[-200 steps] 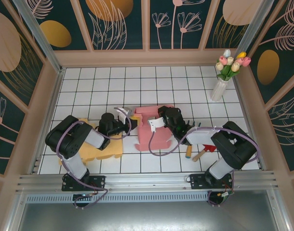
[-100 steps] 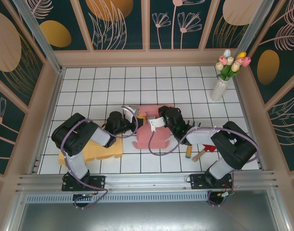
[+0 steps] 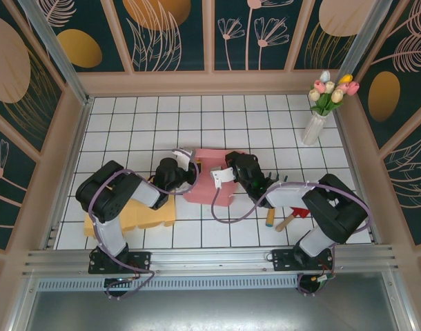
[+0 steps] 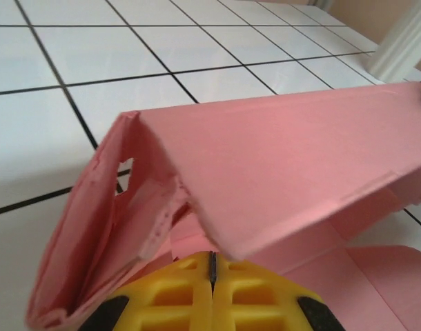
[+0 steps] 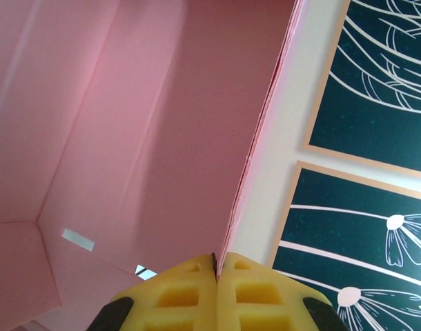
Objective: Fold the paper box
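The pink paper box [image 3: 205, 185] lies partly folded at the table's middle, between my two grippers. My left gripper [image 3: 190, 170] is at the box's left side. In the left wrist view its yellow fingertips [image 4: 190, 276] meet, shut, right under the edge of a raised pink panel [image 4: 286, 158]; its thin paper is pinched between them. My right gripper [image 3: 225, 178] is at the box's right side. The right wrist view has the yellow tips of that gripper [image 5: 216, 261] shut on the edge of an upright pink wall [image 5: 162, 124], which runs straight into the seam between them.
A flat yellow sheet [image 3: 145, 215] lies under the left arm. A toy hammer [image 3: 290, 218] sits by the right arm. A vase of tulips [image 3: 315, 121] stands at the back right. Walls close in the tiled table [image 3: 141, 131].
My left gripper has moved right, up against the box. The box has shifted a little left and looks narrower, with its panels raised. The right gripper has barely moved.
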`<state>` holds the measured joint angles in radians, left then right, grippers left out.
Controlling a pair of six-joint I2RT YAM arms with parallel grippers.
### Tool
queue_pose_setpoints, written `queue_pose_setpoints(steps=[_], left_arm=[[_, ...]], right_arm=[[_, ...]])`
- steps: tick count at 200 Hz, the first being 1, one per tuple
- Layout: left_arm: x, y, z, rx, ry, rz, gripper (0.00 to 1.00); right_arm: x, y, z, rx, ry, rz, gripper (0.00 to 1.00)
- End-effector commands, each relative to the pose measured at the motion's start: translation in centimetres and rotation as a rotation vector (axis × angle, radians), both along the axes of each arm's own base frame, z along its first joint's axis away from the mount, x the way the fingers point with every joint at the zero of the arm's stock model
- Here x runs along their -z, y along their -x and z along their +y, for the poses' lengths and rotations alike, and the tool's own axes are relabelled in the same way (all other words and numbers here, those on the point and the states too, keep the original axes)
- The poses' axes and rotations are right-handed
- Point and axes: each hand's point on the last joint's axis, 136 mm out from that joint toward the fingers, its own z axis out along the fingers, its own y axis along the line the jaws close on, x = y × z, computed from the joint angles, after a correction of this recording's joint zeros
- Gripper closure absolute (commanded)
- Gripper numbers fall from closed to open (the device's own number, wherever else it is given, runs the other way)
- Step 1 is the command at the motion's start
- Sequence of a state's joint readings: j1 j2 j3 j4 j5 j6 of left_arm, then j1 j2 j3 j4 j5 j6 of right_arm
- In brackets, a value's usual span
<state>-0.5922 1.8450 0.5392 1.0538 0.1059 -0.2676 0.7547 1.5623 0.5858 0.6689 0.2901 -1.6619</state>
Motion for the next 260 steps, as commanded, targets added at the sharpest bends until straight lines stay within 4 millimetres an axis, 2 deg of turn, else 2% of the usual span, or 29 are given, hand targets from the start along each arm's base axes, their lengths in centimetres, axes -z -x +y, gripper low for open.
queue_pose_setpoints(steps=[1,13,44,66,74,94,118,139,149,153,182,206,227,240,260], left_arm=[[-0.6,-2.5,2.7,-0.195,-0.015,-0.030,1.00],[-0.5,-2.8,3.6,-0.262,-0.040,-0.035,1.00],[0.4,-3.6,7.6,-0.545,-0.155,-0.033,1.00],[0.5,-3.3,8.8,-0.618,-0.155,-0.024,1.00],[0.3,-3.2,8.4,-0.596,-0.137,-0.030,1.00],[-0.6,-2.6,5.2,-0.399,-0.097,-0.067,1.00],[-1.1,-2.3,4.6,-0.332,-0.123,-0.092,1.00],[-1.7,-0.8,3.3,-0.213,-0.129,-0.102,1.00],[-1.9,-0.1,3.6,-0.200,-0.136,-0.110,0.99],[-3.0,0.0,3.8,-0.201,-0.122,-0.136,0.99],[-4.1,1.5,5.7,-0.213,-0.132,-0.192,0.96],[-4.7,1.5,7.4,-0.245,-0.119,-0.200,0.94],[-4.8,0.6,8.9,-0.281,-0.059,-0.172,0.91],[-4.4,-0.1,8.9,-0.271,-0.041,-0.154,0.90],[-4.1,-0.5,7.5,-0.205,-0.035,-0.167,0.89]], right_arm=[[0.7,1.2,1.0,-0.053,0.000,0.055,1.00],[0.5,1.0,1.1,-0.045,-0.009,0.055,1.00],[0.3,0.6,1.0,-0.019,-0.024,0.059,1.00],[0.1,0.4,1.3,-0.008,-0.050,0.077,1.00],[0.0,0.4,1.4,-0.006,-0.058,0.082,1.00],[0.1,0.5,1.5,-0.013,-0.065,0.094,1.00],[0.2,0.8,1.6,-0.016,-0.081,0.126,1.00],[0.2,0.6,1.6,-0.005,-0.093,0.172,1.00],[0.2,0.4,1.5,-0.001,-0.090,0.188,1.00],[0.2,0.4,1.5,-0.003,-0.088,0.195,1.00],[0.3,-0.3,1.4,0.011,-0.087,0.278,1.00],[0.5,-0.7,1.4,0.010,-0.084,0.327,1.00],[0.5,-1.3,1.3,0.008,-0.078,0.334,1.00],[0.6,-1.6,1.4,0.006,-0.077,0.342,1.00],[1.0,-2.0,1.5,0.000,-0.066,0.356,1.00]])
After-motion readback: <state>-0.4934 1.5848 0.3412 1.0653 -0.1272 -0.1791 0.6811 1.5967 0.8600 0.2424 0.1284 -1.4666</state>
